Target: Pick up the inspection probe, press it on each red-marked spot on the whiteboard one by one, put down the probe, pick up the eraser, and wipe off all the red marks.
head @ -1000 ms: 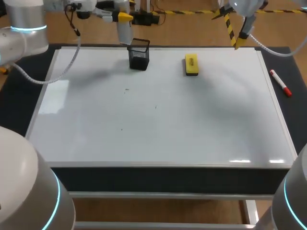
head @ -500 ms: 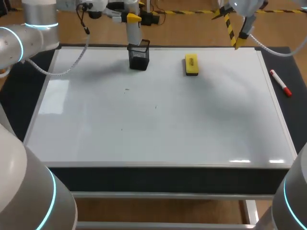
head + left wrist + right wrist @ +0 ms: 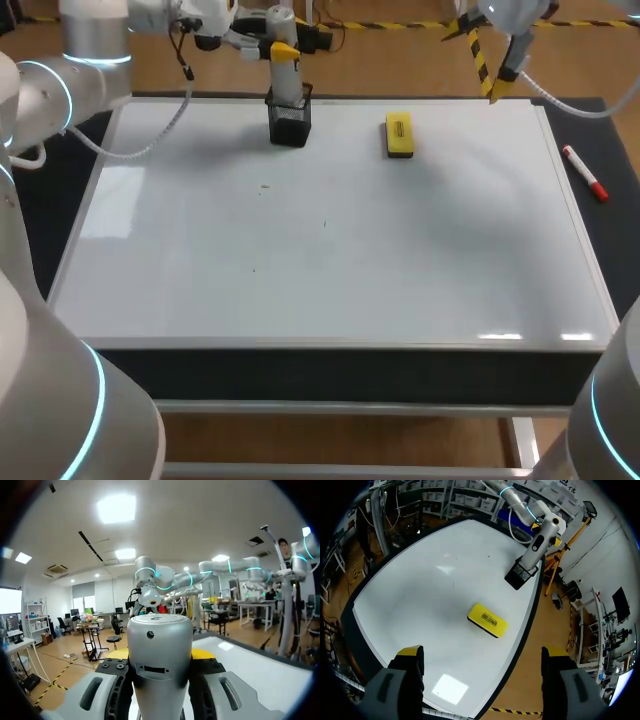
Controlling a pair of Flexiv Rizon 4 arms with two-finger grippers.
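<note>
A black mesh cup (image 3: 291, 122) is seen at the far edge of the whiteboard (image 3: 400, 260). The probe (image 3: 287, 82), a grey round stick, is held upright right over the cup, and its low end is down inside the cup's open top. The left claw (image 3: 283, 48) is just above the cup. It is closed on the probe, with one finger pressed on each side of it. In the left wrist view the probe fills the gap between the two fingers.

The yellow eraser (image 3: 399, 135) lies flat on the whiteboard, near the cup, on the cup's right side. It is touched by nothing.

The right claw (image 3: 482, 652) is held up in the air, well apart from the cup and further right than the eraser. Its fingers are spread wide and nothing is held between them.

A few tiny dark marks (image 3: 265, 186) are seen on the whiteboard, nearer the robot than the cup. Their colour cannot be told.

A red pen (image 3: 584, 172) lies far to the cup's right, off the whiteboard.
</note>
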